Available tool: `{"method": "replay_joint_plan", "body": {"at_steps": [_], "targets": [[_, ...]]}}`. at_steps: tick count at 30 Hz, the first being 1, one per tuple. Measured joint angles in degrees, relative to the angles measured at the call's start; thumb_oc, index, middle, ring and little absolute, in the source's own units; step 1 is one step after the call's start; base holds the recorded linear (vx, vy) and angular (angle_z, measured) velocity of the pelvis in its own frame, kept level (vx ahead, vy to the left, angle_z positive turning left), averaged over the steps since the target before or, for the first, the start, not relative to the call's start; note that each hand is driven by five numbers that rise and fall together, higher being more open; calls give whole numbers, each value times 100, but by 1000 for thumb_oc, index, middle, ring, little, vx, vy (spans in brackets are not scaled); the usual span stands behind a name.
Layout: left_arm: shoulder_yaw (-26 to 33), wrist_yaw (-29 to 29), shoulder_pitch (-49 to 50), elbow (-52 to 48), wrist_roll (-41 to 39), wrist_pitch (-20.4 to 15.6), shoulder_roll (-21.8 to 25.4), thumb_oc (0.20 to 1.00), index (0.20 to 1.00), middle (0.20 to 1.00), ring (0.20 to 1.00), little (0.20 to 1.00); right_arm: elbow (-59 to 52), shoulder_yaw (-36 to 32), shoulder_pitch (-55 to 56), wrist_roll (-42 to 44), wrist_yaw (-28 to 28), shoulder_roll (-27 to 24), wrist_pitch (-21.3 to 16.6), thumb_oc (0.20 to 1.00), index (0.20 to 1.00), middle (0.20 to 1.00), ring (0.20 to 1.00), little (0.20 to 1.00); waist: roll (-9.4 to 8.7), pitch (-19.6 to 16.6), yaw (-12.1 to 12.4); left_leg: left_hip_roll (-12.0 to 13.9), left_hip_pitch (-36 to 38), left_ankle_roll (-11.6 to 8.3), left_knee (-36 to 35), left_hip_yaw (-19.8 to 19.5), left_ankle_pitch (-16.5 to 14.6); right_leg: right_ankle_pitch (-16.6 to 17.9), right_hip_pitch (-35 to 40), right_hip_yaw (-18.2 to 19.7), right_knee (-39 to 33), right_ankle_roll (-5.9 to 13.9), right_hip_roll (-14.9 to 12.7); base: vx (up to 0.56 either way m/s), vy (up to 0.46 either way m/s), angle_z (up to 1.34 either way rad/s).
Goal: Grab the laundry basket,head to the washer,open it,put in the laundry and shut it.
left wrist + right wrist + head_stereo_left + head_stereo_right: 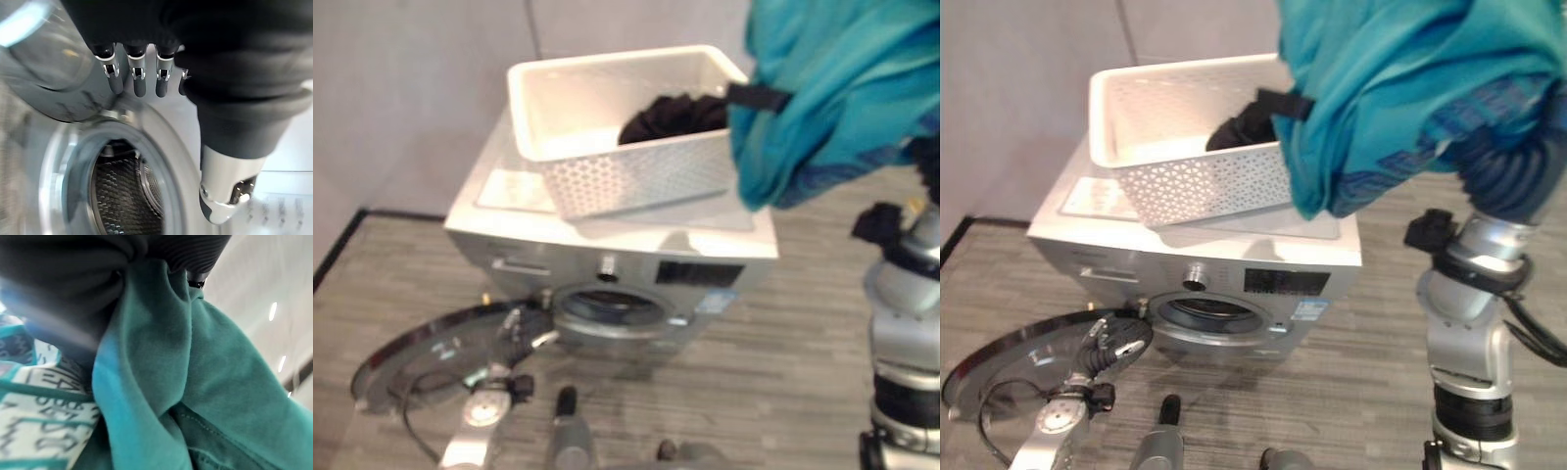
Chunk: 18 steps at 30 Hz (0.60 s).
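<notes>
Laundry-wise, right hand [73, 289] is bunched round a teal printed garment [1400, 98], held up beside the white perforated plastic basket [626, 176] on the silver front-loading washer [617, 255]. Round door [431, 343] open. Left hand [137, 73] open, fingers straight, by the drum.

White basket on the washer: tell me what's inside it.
The white basket holds a heap of dark clothing at one end. The teal garment raised by the right hand covers that end, so anything beneath is unseen.
</notes>
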Motion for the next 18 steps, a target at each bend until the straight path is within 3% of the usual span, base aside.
{"method": "replay_joint_plan", "body": {"at_steps": [1, 5, 6, 9, 10, 11, 12, 14, 16, 17, 18], "targets": [[4, 3, -73, -18, 0, -39, 21, 1000, 1000, 1000, 1000, 1000, -16, -138, -27, -19, -56, -3, -4, 200, 200, 200, 200, 200, -23, -9, 2, -98, -2, 6, 0, 20, -1, 84, 26, -38, -112, 43, -85, 89, 269, -4], [23, 35, -184, 1, 1, -85, 240, 1000, 1000, 1000, 1000, 1000, -176, -88, -253, -393, -267, 13, -63, 200, 200, 200, 200, 200, -87, -7, 81, -560, 12, 421, 273, 458, -339, 308, -70, 171, -277, 191, -641, 64, 305, -42], [22, 61, -164, 2, 0, -89, 248, 1000, 1000, 1000, 1000, 1000, -176, -88, -264, -506, -340, 40, -41, 200, 200, 200, 200, 200, -79, -7, 58, -626, 23, 450, 328, 530, -357, 358, -98, 217, -273, 228, -723, -5, 271, -50], [64, 164, 17, 17, -3, -119, 251, 1000, 1000, 1000, 1000, 1000, -167, -55, -334, -780, -539, 153, 98, 200, 200, 200, 200, 200, -30, -5, 67, -730, 97, 578, 363, 1020, -447, 589, -297, 521, -352, 292, -942, -157, 130, -80], [132, 251, 141, 18, -10, -159, 272, 1000, 1000, 1000, 1000, 1000, -155, -15, -381, -825, -633, 306, 174, 200, 200, 200, 200, 200, 49, 37, 84, -683, 57, 655, 426, 1366, -487, 880, -482, 708, -472, 312, -959, -220, 74, -128], [197, 282, 196, 18, -18, -165, 291, 1000, 1000, 1000, 1000, 1000, -118, 54, -363, -839, -692, 365, 233, 200, 200, 200, 200, 200, 142, 51, 120, -589, -12, 785, 444, 1551, -567, 1050, -532, 612, -536, 241, -916, -193, 47, -110], [257, 324, 194, 41, -19, -165, 312, 1000, 1000, 1000, 1000, 1000, -97, 46, -270, -874, -719, 364, 270, 200, 200, 200, 200, 200, 241, 94, 70, -535, -93, 813, 499, 1562, -587, 983, -624, 356, -368, 155, -891, -103, 2, -49], [273, 347, 95, 51, -18, -167, 321, 1000, 1000, 1000, 1000, 1000, -94, 38, -63, -891, -720, 358, 359, 200, 200, 200, 200, 200, 284, 93, 45, -518, -228, 834, 626, 1566, -593, 595, -691, 103, 92, 169, -873, -101, -41, 2], [273, 344, 105, -40, -16, -203, 277, 1000, 1000, 1000, 1000, 1000, -89, 39, 253, -994, -719, 365, 351, 200, 200, 200, 200, 200, 275, 68, 151, -354, -257, 820, 620, 1641, -492, -23, -853, -106, 1277, 229, -789, -60, -124, -2], [317, 345, 173, -160, -14, -218, 273, 1000, 1000, 1000, 1000, 1000, -95, 39, 379, -994, -702, 364, 340, 200, 200, 200, 200, 200, 214, 25, 246, -301, -252, 744, 570, 1679, -433, -129, -836, -242, 1350, 137, -779, -68, -185, -56], [363, 345, 302, -217, -15, -214, 268, 1000, 1000, 1000, 1000, 1000, -96, 24, 474, -994, -702, 373, 334, 200, 200, 200, 200, 200, 115, -75, 445, -203, -285, 633, 571, 1728, -357, -182, -601, -313, 527, 194, -608, -84, -253, -62]]}}
